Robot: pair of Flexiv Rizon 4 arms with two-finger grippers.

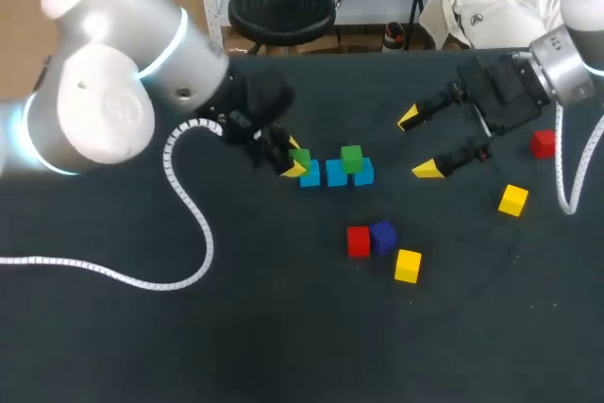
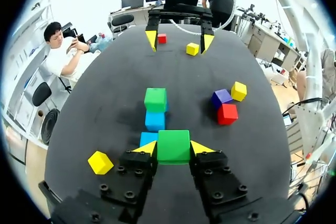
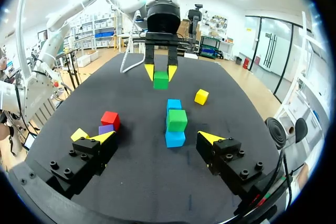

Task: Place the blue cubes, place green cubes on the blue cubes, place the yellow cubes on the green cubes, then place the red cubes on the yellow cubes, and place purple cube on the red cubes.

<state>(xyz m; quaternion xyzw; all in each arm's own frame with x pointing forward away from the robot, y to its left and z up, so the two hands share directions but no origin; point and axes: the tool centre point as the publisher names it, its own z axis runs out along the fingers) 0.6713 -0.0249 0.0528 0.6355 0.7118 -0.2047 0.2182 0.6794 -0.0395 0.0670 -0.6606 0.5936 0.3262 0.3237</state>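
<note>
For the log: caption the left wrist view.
Left gripper shut on green cube at blue cubes; second green cube already stacked.

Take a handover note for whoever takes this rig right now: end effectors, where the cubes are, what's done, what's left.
Left end effector: shut on a small green cube, over the end blue cube of the row; contact unclear.
Right end effector: open, empty.
Done: three blue cubes in a row; a second green cube sits across the middle and opposite-end blue cubes.
Left: release this green; yellow cubes, red cubes and the purple cube lie loose on the black table.
</note>
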